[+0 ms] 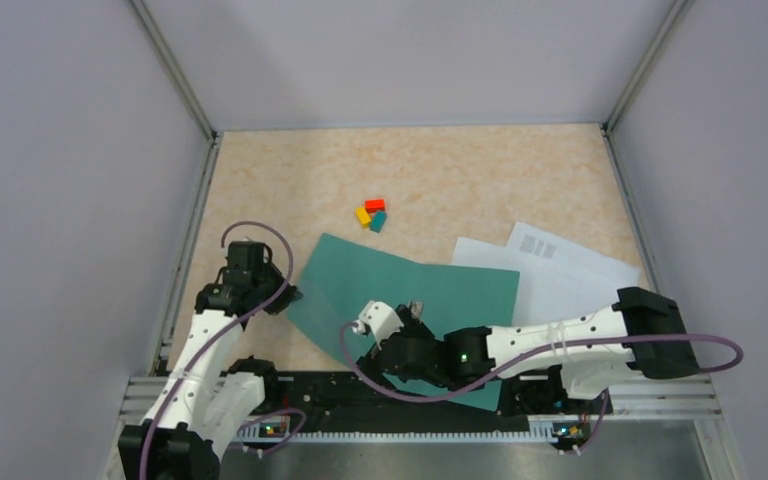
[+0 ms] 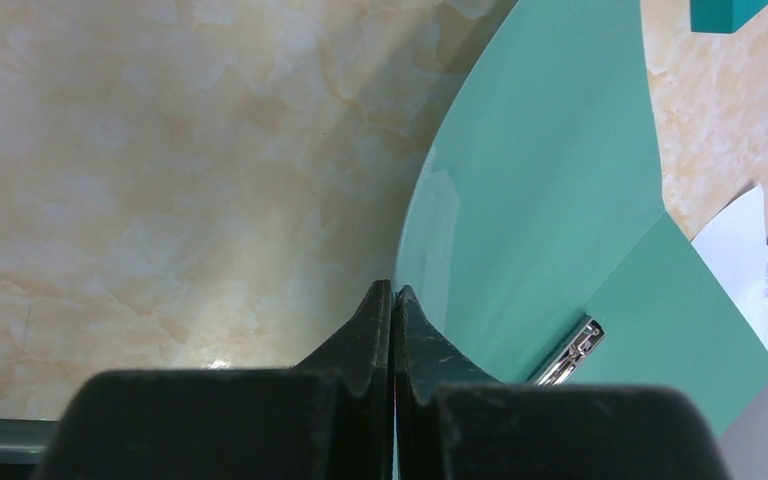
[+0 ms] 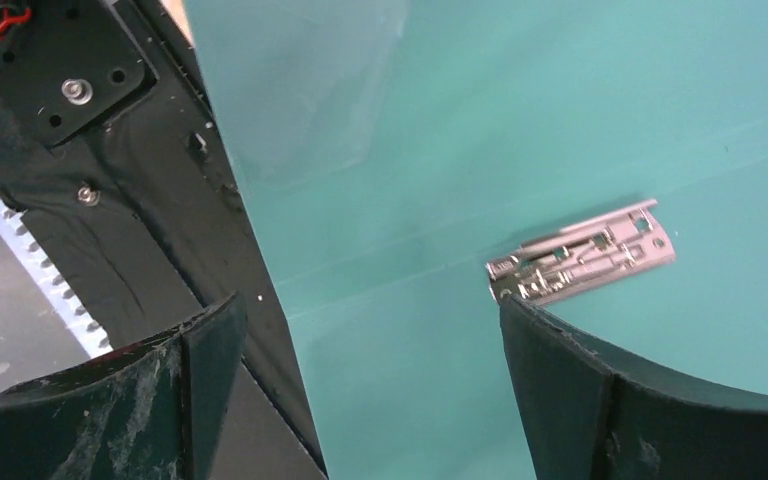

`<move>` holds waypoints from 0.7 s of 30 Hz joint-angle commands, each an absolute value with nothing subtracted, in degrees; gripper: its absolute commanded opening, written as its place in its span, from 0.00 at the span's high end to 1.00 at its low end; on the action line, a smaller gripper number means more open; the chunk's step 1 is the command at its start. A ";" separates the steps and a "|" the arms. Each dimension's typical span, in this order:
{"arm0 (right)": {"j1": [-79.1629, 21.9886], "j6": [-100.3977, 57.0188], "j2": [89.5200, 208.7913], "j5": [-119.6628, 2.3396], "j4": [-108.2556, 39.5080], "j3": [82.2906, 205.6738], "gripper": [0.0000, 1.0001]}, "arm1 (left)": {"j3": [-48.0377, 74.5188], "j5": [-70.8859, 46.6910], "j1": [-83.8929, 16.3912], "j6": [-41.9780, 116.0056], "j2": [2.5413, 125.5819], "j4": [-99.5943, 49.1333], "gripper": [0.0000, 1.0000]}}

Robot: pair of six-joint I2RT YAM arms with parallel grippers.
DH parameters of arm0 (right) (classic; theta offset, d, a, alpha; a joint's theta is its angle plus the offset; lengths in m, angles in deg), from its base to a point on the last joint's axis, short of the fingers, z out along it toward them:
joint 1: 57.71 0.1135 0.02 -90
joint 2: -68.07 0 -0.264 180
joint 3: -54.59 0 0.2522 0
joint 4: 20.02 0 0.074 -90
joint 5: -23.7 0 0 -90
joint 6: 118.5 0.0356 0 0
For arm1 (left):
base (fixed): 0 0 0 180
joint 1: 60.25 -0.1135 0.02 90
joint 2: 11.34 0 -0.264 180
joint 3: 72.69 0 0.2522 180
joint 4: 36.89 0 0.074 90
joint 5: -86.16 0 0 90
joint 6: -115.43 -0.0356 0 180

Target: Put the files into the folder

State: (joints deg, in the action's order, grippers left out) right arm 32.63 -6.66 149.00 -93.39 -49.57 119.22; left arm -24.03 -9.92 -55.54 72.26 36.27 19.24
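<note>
The teal folder point(image 1: 410, 285) lies open on the table, its near corner over the black base rail. Its metal clip point(image 3: 585, 262) sits on the inner spine and also shows in the left wrist view point(image 2: 570, 352). My left gripper point(image 1: 285, 297) is shut on the left edge of the folder's cover point(image 2: 540, 200), which curves up off the table. My right gripper point(image 1: 397, 318) is open above the inner folder point(image 3: 520, 130), and the fingertip point(image 3: 540, 330) of one finger is next to the clip. The files point(image 1: 560, 275), white sheets, lie partly under the folder's right edge; one shows printed text point(image 2: 760, 260).
Small red point(image 1: 375, 204), yellow point(image 1: 363, 214) and teal point(image 1: 377, 221) blocks sit just beyond the folder. Grey walls with metal frame posts enclose the table on three sides. The black base rail point(image 3: 120, 200) runs along the near edge.
</note>
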 commanded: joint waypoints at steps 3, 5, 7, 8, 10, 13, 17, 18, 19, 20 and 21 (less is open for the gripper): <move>24.59 5.75 144.08 -93.54 -61.04 120.86 0.05 | -27.97 -6.18 -55.26 76.65 33.29 13.58 1.00; 20.11 8.68 142.43 -92.42 -62.80 119.46 0.06 | -29.00 -6.28 -55.20 77.54 32.67 12.02 1.00; 17.10 9.86 142.10 -91.34 -63.45 118.41 0.08 | -29.44 -6.30 -54.95 77.97 33.03 11.17 1.00; 16.52 10.57 142.86 -91.87 -64.13 118.55 0.10 | -29.52 -6.30 -54.79 78.07 33.42 11.00 1.00; 16.21 11.41 145.65 -92.13 -64.75 119.50 0.17 | -29.70 -6.11 -54.48 78.08 33.86 10.74 1.00; 16.07 13.10 151.99 -93.10 -64.68 121.26 0.28 | -30.14 -5.95 -54.12 78.34 33.23 10.55 1.00; 14.83 14.01 158.88 -94.23 -63.69 123.35 0.38 | -30.62 -5.82 -53.88 78.54 32.34 10.58 1.00; 14.37 14.11 159.81 -94.37 -63.07 123.46 0.39 | -30.67 -5.85 -53.82 78.60 32.22 10.68 1.00; 13.80 14.12 160.57 -94.42 -62.16 123.32 0.41 | -30.79 -5.81 -53.78 78.61 32.17 10.84 1.00; 13.23 14.00 161.10 -94.20 -61.34 123.22 0.43 | -30.85 -5.85 -53.75 78.61 32.00 10.96 1.00; 12.49 13.76 161.47 -93.94 -60.59 123.12 0.45 | -30.95 -5.81 -53.70 78.61 31.87 10.97 1.00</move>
